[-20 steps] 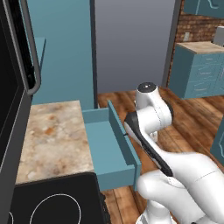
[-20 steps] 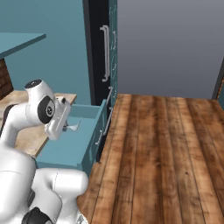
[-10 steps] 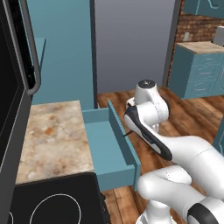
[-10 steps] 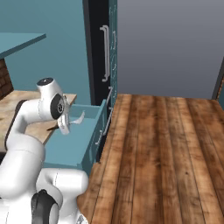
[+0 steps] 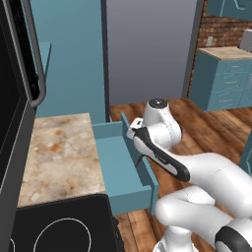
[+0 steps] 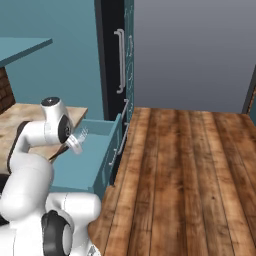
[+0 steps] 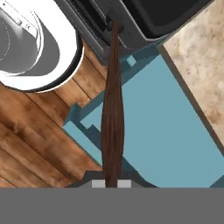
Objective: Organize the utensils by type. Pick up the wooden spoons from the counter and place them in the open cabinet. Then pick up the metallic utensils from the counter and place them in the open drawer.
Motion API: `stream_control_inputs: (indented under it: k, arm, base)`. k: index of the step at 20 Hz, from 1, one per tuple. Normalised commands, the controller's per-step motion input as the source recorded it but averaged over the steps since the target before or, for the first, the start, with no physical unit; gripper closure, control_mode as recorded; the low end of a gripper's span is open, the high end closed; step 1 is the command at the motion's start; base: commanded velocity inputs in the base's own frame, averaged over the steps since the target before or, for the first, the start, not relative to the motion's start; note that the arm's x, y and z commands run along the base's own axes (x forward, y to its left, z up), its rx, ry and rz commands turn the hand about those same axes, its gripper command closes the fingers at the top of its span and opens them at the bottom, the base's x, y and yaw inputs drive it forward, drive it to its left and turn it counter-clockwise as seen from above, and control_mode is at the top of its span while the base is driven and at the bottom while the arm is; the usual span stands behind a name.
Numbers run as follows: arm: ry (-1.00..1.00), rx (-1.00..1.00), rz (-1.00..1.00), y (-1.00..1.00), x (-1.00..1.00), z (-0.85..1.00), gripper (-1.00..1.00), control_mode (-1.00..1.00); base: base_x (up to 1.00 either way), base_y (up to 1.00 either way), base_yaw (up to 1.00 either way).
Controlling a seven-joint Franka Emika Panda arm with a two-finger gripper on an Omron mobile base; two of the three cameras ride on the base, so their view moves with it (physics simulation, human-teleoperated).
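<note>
My gripper is shut on the metallic utensil, a slim piece with a dark brown handle. In the hand view the handle runs up the middle, over the open teal drawer. From the right base view the gripper hangs above the drawer, and the utensil's silver head sticks out toward the drawer's back. In the left base view my forearm crosses the drawer next to the marbled counter. The wooden spoons are out of view.
A black cooktop lies at the counter's near end and a dark appliance rises on the left. The tall dark fridge stands behind the drawer. A teal cabinet shelf juts out overhead. Wooden floor spreads to the right.
The arm has turned and leaned a little further over the open drawer, carrying the utensil with it. The gripper has stayed shut on the handle.
</note>
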Motion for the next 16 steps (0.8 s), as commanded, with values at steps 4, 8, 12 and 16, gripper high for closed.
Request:
stream_control_inputs:
  k: [4, 8, 12, 16]
  arm:
    - [0.0, -0.09, 0.43, 0.36, 0.44, -0.31, 1.0, -1.0]
    - [0.08, -0.11, 0.37, 0.28, 0.65, -0.19, 1.0, -1.0]
    - [0.12, -0.12, 0.28, 0.14, 0.64, -0.4, 1.0, -1.0]
    - [0.08, -0.1, 0.22, 0.09, 0.53, -0.53, 1.0, -1.0]
  base:
    - [0.0, 0.0, 0.0]
    - [0.0, 0.0, 0.0]
    - [0.0, 0.0, 0.0]
    - [0.0, 0.0, 0.0]
